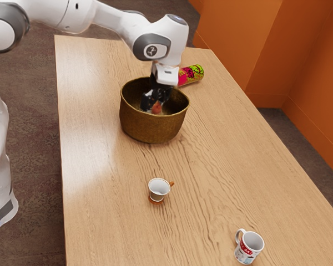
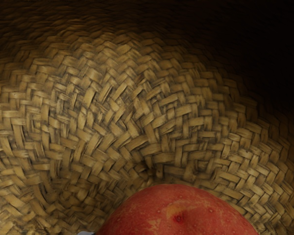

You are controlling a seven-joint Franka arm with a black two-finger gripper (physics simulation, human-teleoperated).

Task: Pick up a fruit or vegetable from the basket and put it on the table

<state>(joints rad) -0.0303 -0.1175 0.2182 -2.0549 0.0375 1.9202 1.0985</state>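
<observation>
Basket of woven brown straw, 1, on pale wooden desk: its high wall could snag a low or slanted lift, tipping it or knocking the load loose. Black end effector, 1, reaching inside; whether released or grasping, cannot tell. Rounded red speckled fruit or vegetable, 1: curved skin could slip from an off-centre grip; lies within the basket, at the end effector's tip.

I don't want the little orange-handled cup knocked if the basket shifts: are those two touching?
Apart. The exterior view shows it: a strip of tabletop runs between the basket and the cup.
</observation>
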